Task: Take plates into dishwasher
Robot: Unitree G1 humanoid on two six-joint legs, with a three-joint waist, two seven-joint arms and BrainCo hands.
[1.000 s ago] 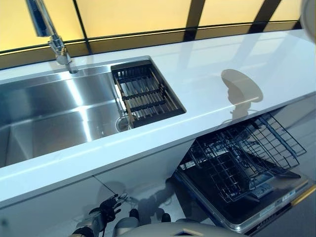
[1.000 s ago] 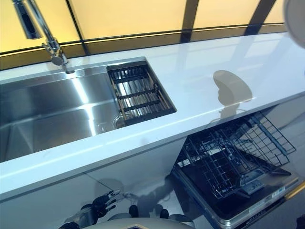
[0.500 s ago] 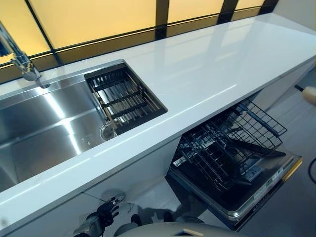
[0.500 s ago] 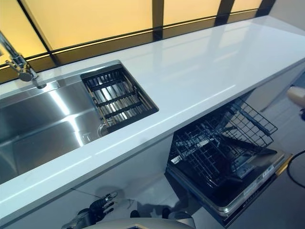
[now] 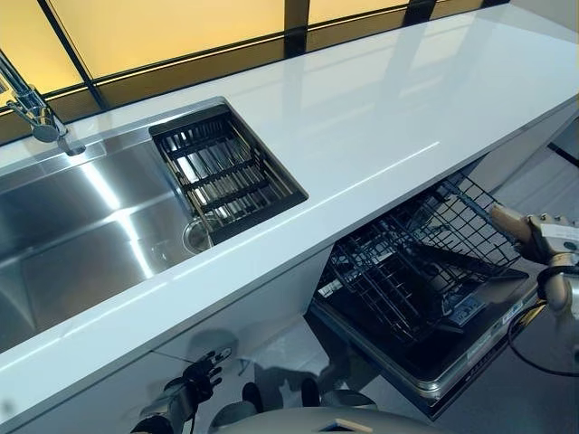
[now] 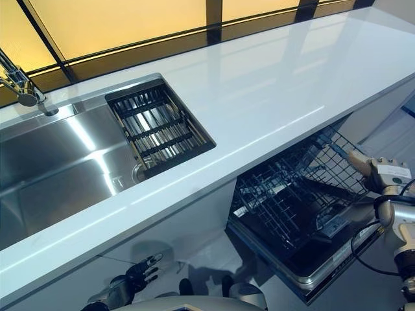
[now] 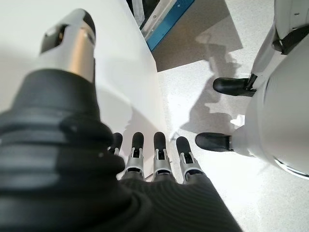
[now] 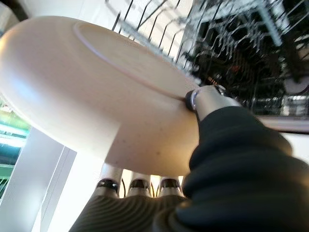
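Down at the far left, low by the cabinet front: left hand (image 5: pixel 193 387), hanging beside the white panel, fingers straight and loosely spread, nothing in them.
Faucet (image 5: pixel 33 110): stands at the back left edge of the sink.
Sink (image 5: pixel 72 235): steel basin set into the left part of the worktop.
Drain rack (image 5: pixel 223 172): dark slatted insert sitting in the right end of the sink.
Worktop (image 5: pixel 389 108): white and glossy, running from the sink away to the right under the amber window panes.
Dishwasher (image 5: pixel 452 357): under the right part of the worktop, door dropped open.
Dishwasher rack (image 5: pixel 416 262): dark wire basket pulled out over the open door, tines upright.
Plate (image 8: pixel 91 92): cream-coloured, held in the right hand just beside the right edge of the wire rack; from the head views only its edge (image 6: pixel 358 163) shows, above the far side of the door.
Right hand (image 8: pixel 212 102): thumb pressed on the plate's underside, fingers (image 8: pixel 137 184) curled round the opposite face, so the plate is pinched between them.
Plate against rack: whether it touches the wires, I cannot tell.
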